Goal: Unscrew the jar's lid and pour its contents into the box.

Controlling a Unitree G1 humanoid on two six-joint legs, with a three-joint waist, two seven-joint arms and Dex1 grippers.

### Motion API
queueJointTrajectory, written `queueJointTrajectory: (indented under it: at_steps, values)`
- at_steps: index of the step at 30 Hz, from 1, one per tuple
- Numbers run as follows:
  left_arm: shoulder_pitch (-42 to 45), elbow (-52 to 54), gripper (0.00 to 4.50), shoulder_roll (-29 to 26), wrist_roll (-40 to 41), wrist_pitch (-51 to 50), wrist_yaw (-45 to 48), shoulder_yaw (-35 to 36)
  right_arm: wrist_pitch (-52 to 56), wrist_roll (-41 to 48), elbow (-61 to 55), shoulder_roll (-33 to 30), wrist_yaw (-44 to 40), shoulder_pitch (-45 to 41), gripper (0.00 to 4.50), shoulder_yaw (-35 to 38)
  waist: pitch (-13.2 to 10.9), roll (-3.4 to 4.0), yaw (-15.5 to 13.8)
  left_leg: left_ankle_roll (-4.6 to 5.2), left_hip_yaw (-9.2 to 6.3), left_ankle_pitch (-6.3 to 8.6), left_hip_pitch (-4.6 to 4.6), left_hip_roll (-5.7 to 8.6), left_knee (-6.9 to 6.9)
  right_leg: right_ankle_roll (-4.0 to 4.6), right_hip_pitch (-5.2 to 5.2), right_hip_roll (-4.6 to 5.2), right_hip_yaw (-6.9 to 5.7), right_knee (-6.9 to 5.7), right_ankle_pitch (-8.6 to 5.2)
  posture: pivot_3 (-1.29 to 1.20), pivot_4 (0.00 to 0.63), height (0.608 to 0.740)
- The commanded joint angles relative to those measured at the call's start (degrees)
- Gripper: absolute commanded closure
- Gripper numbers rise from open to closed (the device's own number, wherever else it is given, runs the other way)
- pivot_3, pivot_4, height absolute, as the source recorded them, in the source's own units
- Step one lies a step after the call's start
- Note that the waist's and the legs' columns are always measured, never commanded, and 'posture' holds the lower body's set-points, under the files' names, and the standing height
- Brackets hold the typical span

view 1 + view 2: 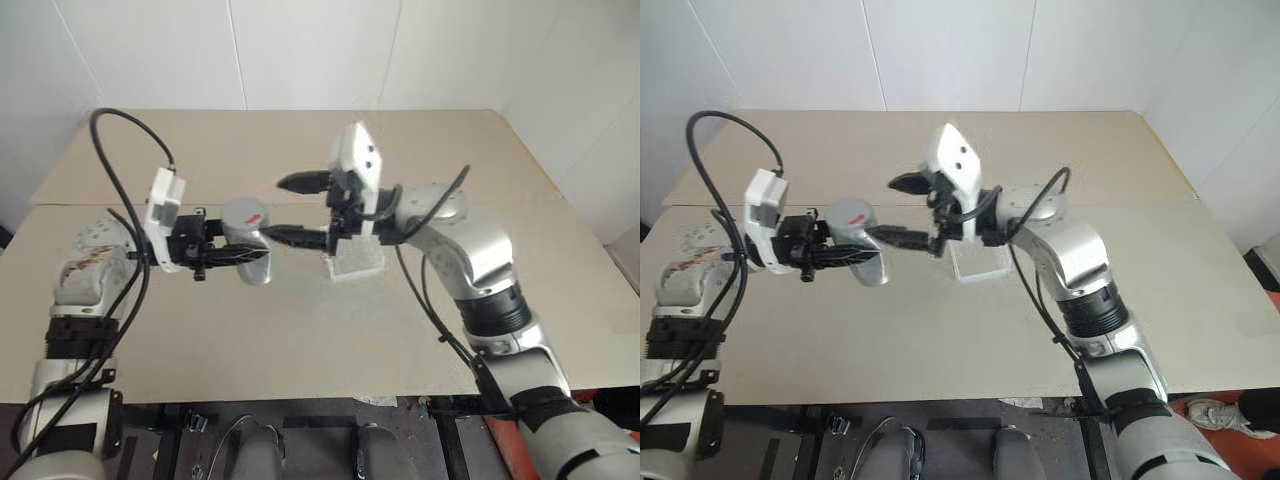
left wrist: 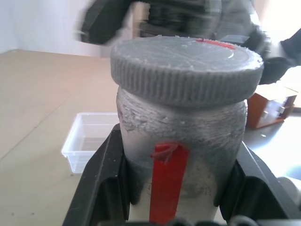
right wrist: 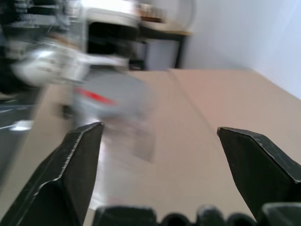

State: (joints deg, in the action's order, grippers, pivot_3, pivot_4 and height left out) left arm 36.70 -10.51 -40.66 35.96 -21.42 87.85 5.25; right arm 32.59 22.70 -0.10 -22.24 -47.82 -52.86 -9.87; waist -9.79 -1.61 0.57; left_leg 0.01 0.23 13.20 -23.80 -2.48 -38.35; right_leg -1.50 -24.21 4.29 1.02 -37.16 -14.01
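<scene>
A small silvery-grey jar (image 1: 247, 240) with a red stripe on its side sits left of centre in the head view, raised above a beige table (image 1: 300, 330) and clamped at its body between the two black fingers of the left gripper (image 1: 240, 255), which reaches in level from the left edge of the frame. The jar's ribbed grey lid (image 2: 186, 68), marked with a dash of red on top, is still seated on the threaded neck, as the left wrist view shows at close range, with a black finger (image 2: 101, 183) pressed against each side of the jar below it. Whatever is inside cannot be made out through the cloudy wall. Facing it from the centre of the frame, the right gripper (image 1: 297, 208) hangs just beside the lid with its pincer spread wide, one finger above and one below, neither touching the cap. In the right wrist view those two fingers (image 3: 70, 165) stand far apart at the bottom corners, the blurred jar lying beyond them. The translucent white box (image 1: 355, 262) rests on the table just right of centre, partly behind the right wrist, well apart from the jar.
</scene>
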Motion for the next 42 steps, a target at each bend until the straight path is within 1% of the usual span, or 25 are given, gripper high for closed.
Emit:
queueJointTrajectory:
  at_steps: [1, 5, 9, 13, 19, 29, 31, 36, 42]
  values:
    - [0.22, 2.41, 2.58, -0.84, 1.34, 0.2, 1.41, 1.22, -0.92, -0.03, -1.59, -0.52, 0.33, 0.11, 0.05, 2.25, 0.0, 0.0, 0.16, 0.0, 0.01, 0.0, 0.0, 0.0, 0.0, 0.0, -0.01, 0.0, 0.01, 0.0, 0.0, 0.0, 0.15, 0.74]
    - [0.24, 2.31, 2.58, -0.9, 1.13, -0.07, 1.39, 1.24, -0.67, 0.48, -3.77, -1.82, -0.31, 1.35, 0.05, 3.08, 0.0, 0.0, 0.57, 0.0, 0.0, 0.0, 0.0, -0.05, 0.02, 0.0, -0.05, -0.08, 0.04, -0.02, 0.0, 0.0, 0.15, 0.74]
    - [1.22, 1.04, 2.58, 0.4, 0.2, 0.62, 0.81, 0.32, 0.83, 3.17, -10.21, -3.2, -2.2, 3.14, 0.05, 3.44, 0.0, 0.0, 0.46, 0.0, 0.0, 0.0, 0.0, -0.04, 0.02, 0.0, -0.05, -0.07, 0.04, -0.02, 0.0, 0.0, 0.15, 0.74]
    - [2.78, -0.81, 2.58, 2.43, -0.73, 1.59, 0.46, -0.59, 3.69, 6.11, -15.78, -2.03, -1.42, 3.27, 0.05, 2.92, 0.0, 0.0, 0.36, 0.0, -0.02, 0.0, 0.0, -0.04, 0.01, 0.0, -0.03, -0.07, 0.03, -0.03, 0.0, 0.0, 0.15, 0.74]
    - [3.76, -2.25, 2.58, 5.15, -2.29, 3.31, -0.75, -1.32, 5.78, 5.53, -18.59, 1.67, 2.65, 1.39, 0.05, 0.99, 0.0, 0.0, 0.36, 0.0, -0.02, 0.0, 0.0, -0.03, 0.0, 0.0, -0.03, -0.07, 0.03, -0.04, 0.0, 0.0, 0.15, 0.74]
    - [4.47, -2.58, 2.58, 6.18, -3.12, 3.75, -1.1, -1.63, 4.76, 1.35, -15.76, 6.83, 5.15, -1.18, 0.05, -4.52, 0.0, 0.0, 0.39, 0.0, -0.03, 0.0, 0.0, -0.03, 0.0, 0.0, -0.04, -0.07, 0.03, -0.04, 0.0, 0.0, 0.15, 0.74]
    - [4.48, -2.59, 2.58, 6.1, -3.12, 3.77, -0.95, -1.59, 4.8, 0.37, -13.71, 8.21, 6.02, -2.03, 0.05, -5.17, 0.0, 0.0, 0.44, 0.0, -0.02, 0.0, 0.0, -0.03, 0.0, 0.0, -0.04, -0.07, 0.03, -0.04, 0.0, 0.0, 0.15, 0.74]
    - [4.35, -2.44, 2.58, 5.74, -3.11, 3.49, -0.58, -1.59, 4.86, 0.91, -8.96, 10.31, 5.81, -3.7, 0.05, -3.05, 0.0, 0.0, 0.43, 0.0, -0.03, 0.0, 0.0, -0.03, 0.0, 0.0, -0.03, -0.07, 0.02, -0.03, 0.0, 0.0, 0.15, 0.74]
    - [3.78, -1.89, 2.58, 4.9, -2.79, 3.02, 0.02, -1.28, 3.4, 0.2, -5.41, 9.18, 4.26, -4.23, 0.05, -2.37, 0.0, 0.0, 0.43, 0.0, -0.03, 0.0, 0.0, -0.03, 0.0, 0.0, -0.03, -0.06, 0.02, -0.03, 0.0, 0.0, 0.15, 0.74]
